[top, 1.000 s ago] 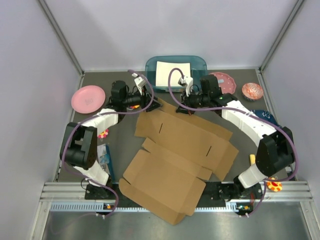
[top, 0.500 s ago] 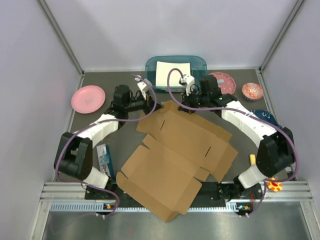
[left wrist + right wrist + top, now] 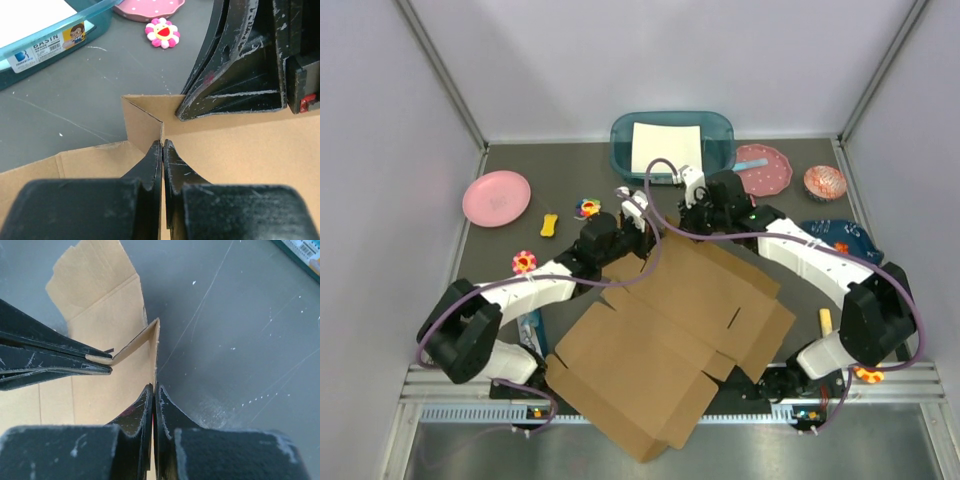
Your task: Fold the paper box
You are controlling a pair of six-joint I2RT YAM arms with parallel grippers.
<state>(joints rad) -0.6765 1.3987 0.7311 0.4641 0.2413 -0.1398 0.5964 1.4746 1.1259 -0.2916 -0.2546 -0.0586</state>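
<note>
The left claw (image 3: 163,146) has just snapped shut on a corner flap of the box (image 3: 650,345), joining the right claw (image 3: 154,390) (pinched tight on the adjoining wall). The box lies in the middle of the table (image 3: 515,165) with its far corner raised, probably ready for folding.

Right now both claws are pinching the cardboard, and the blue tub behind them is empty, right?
No. The left claw and right claw do pinch the cardboard, but the blue tub holds a white sheet; the top view shows it.
</note>
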